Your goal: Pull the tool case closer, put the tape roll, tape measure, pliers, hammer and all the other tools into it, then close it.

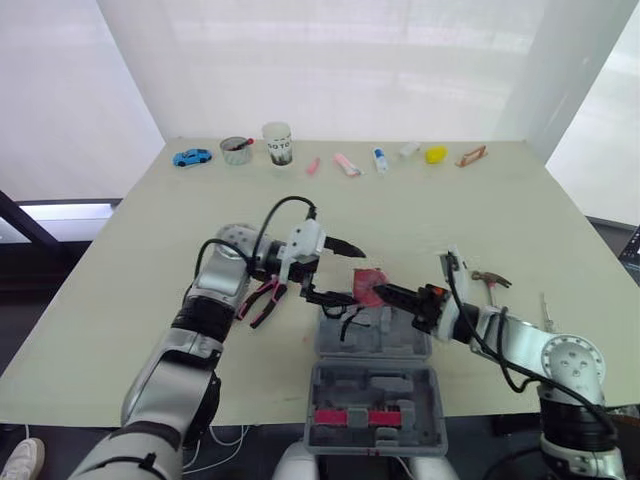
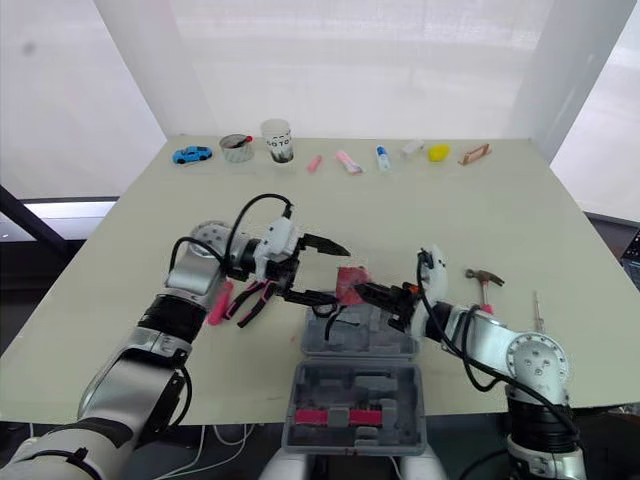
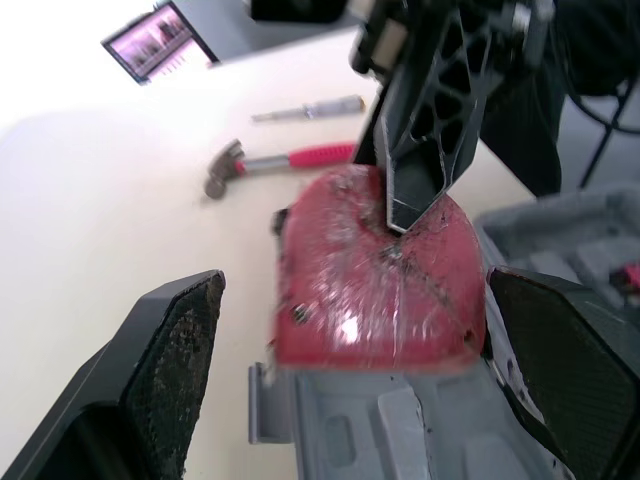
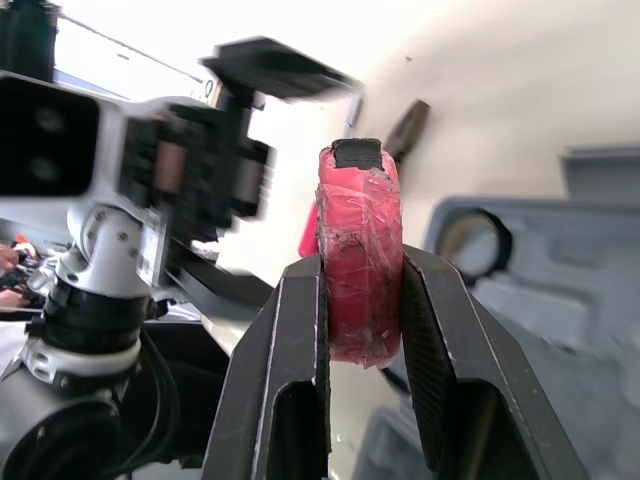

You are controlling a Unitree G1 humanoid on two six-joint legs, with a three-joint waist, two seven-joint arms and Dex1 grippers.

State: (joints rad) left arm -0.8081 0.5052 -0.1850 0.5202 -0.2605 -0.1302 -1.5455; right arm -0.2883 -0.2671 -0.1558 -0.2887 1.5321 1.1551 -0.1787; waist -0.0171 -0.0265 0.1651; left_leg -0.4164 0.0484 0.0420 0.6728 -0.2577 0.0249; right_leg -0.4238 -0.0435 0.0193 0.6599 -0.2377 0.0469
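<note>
Tool case (image 1: pixel 330 395) open below, red tape measure (image 1: pixel 363 281) clamped in right gripper (image 1: pixel 386 292) jaws for stowing, left gripper (image 1: pixel 348 274) jaws apart.

The left claw (image 1: pixel 345 275) is spread wide. Right in front of its gap is the red tape measure (image 1: pixel 368 285), pinched by the right claw (image 1: pixel 388 292), so that way is blocked. Below both claws the tool case (image 1: pixel 340 395) lies open with room inside. The pliers (image 1: pixel 262 298) lie beside the left claw's wrist, and the hammer (image 1: pixel 490 281) beside the right arm.
</note>
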